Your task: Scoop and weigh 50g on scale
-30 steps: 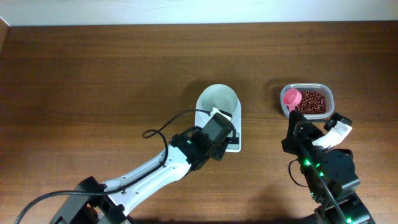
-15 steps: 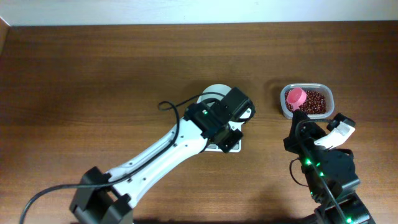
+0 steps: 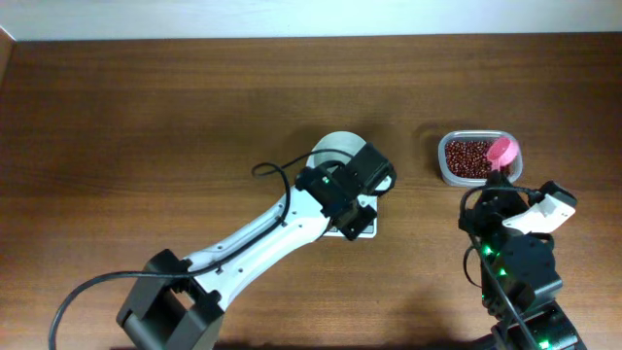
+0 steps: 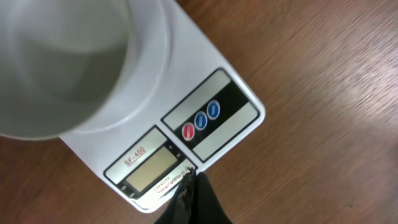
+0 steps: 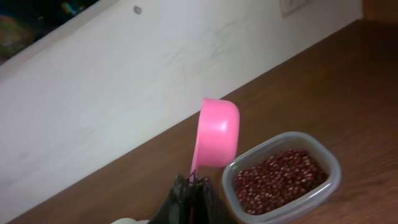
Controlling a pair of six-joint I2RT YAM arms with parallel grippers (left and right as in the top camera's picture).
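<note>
The white scale (image 4: 214, 93) fills the left wrist view, with its grey display (image 4: 149, 168) and its red and blue buttons (image 4: 201, 121). A white bowl (image 4: 68, 62) stands on its platform. My left gripper (image 4: 189, 180) is shut, its tips at the scale's front edge beside the display. From overhead, the left gripper (image 3: 356, 220) and its arm cover much of the scale (image 3: 326, 228). The right gripper (image 5: 191, 183) is shut on the handle of a pink scoop (image 5: 217, 134). The scoop (image 3: 502, 151) hangs over the right rim of the clear tub (image 3: 439, 167) of red-brown beans (image 3: 466, 156).
The tub (image 5: 329, 163) of beans (image 5: 283, 180) sits to the right of the scale on the brown wooden table (image 3: 146, 126). The bowl (image 3: 332, 151) shows behind the left arm. A pale wall (image 5: 124, 81) borders the table's far edge.
The left arm swung forward over the scale, then settled. The right gripper carried the pink scoop from the tub's left side across to its right rim.
</note>
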